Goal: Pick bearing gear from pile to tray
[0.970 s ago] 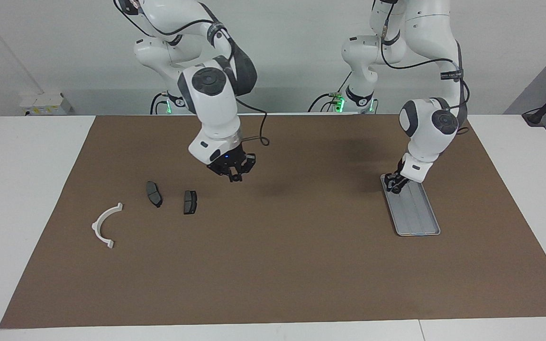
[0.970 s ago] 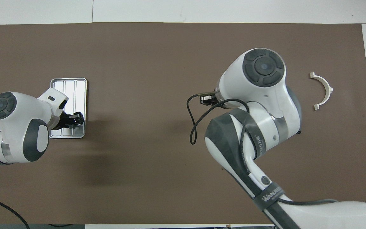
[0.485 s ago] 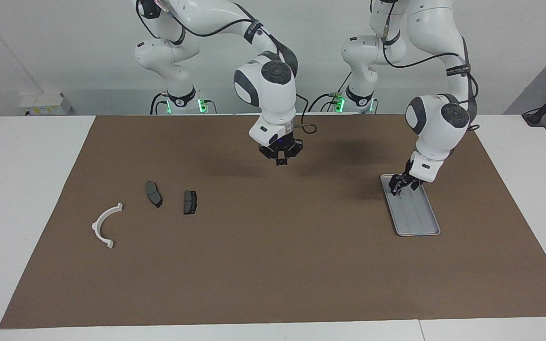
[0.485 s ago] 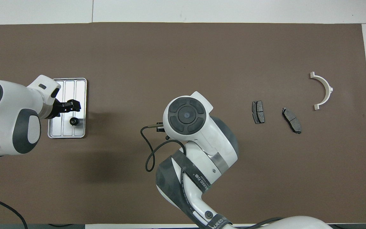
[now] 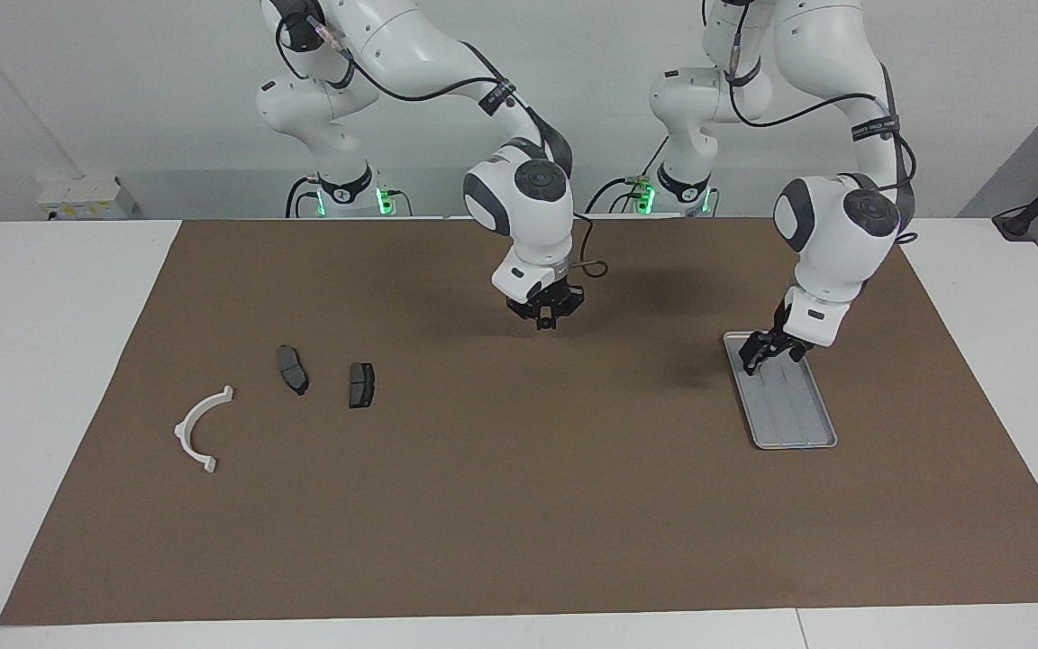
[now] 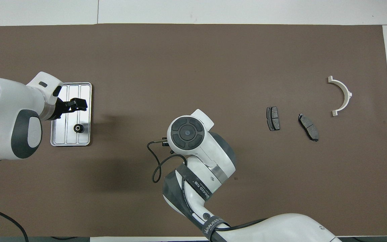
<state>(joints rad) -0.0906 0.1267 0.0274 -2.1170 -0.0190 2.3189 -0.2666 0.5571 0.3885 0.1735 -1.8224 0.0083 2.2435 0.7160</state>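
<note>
A small black round bearing gear (image 6: 78,127) lies in the silver tray (image 6: 86,94), at the end nearer the robots. My left gripper (image 6: 78,105) hangs open just above the tray (image 5: 798,424) with nothing between its fingers; in the facing view this gripper (image 5: 758,353) covers the gear. The pile toward the right arm's end holds a white arc (image 5: 199,428) and two dark brake pads (image 5: 293,369) (image 5: 361,384). My right gripper (image 5: 544,314) is shut above the middle of the mat; whether it holds a tiny piece does not show. Its wrist hides it from overhead.
The brown mat (image 5: 519,523) covers most of the white table. The brake pads (image 6: 273,118) (image 6: 308,126) and the arc (image 6: 343,95) lie apart from one another. The right arm's cable (image 6: 155,161) loops beside its wrist.
My left gripper opened and lifted off the tray, leaving the bearing gear lying in it. My right arm swung from beside the brake pads to over the middle of the mat.
</note>
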